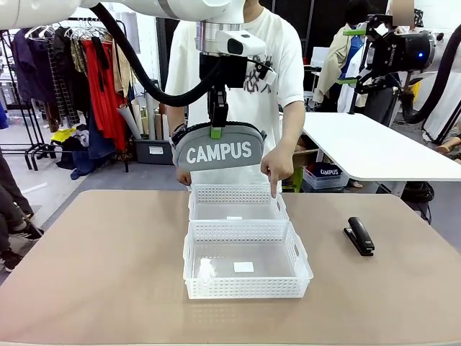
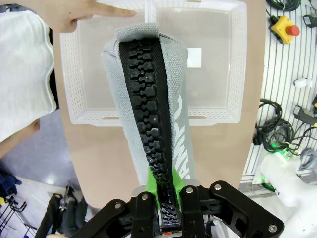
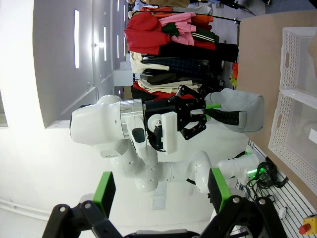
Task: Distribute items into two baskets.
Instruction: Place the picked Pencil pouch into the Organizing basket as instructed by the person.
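While a clothes rack (image 1: 86, 72) lines the room at ten o'clock, front view: over the tan table (image 1: 108, 274) the left gripper (image 1: 215, 131) clamps the pouch (image 1: 220, 151), long axis level, above the far basket (image 1: 238, 193). The near basket (image 1: 245, 288) holds a label, and the stapler (image 1: 359, 236) lies at three o'clock. Left wrist view: the zipper (image 2: 151, 124) runs toward twelve. Right wrist view: the right gripper (image 3: 161, 187) gapes, holding nothing.

The tan table (image 1: 108, 252) carries two white lattice-sided baskets at its centre, set one behind the other with their long sides touching: the near basket (image 1: 245, 287) and the far basket (image 1: 234, 193). A black stapler (image 1: 359, 236) lies flat on the table to the right, well apart from both.
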Motion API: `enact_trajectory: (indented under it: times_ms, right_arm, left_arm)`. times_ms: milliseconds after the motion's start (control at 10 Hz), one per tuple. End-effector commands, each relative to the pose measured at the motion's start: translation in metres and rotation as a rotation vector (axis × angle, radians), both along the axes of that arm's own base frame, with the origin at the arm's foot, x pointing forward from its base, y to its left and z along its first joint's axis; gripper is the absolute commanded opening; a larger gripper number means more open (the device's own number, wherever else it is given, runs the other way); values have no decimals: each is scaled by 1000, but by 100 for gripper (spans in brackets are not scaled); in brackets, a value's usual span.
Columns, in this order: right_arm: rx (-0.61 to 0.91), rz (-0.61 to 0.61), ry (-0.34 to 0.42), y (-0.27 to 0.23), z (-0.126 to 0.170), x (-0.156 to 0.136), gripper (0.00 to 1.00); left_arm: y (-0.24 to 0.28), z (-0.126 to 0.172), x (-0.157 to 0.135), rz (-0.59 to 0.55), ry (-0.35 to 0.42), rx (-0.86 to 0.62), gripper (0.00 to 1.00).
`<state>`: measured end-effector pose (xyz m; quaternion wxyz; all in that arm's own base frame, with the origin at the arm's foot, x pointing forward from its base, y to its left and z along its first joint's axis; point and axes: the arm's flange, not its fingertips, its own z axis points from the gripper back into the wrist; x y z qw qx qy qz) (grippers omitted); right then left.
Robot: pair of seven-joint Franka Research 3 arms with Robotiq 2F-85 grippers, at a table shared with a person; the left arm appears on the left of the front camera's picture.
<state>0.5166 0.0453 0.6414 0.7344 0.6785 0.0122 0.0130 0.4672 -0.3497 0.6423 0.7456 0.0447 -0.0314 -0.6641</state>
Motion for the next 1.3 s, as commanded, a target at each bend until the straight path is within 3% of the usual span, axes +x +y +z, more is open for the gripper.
enact_trajectory:
  times_ms: [0, 500, 900, 1200]
  right_arm:
    - [1, 0, -3, 0, 2, -1, 100]
    - [1, 0, -3, 0, 2, -1, 100]
    - [1, 0, -3, 0, 2, -1, 100]
    - [1, 0, -3, 0, 2, -1, 100]
  left_arm:
    - [-3, -12, 4, -19, 30, 24, 0]
    - [-38, -79, -19, -39, 105, -29, 0]
    - [-52, -133, -38, 0, 49, -28, 0]
    - [-59, -170, -42, -39, 40, -45, 0]
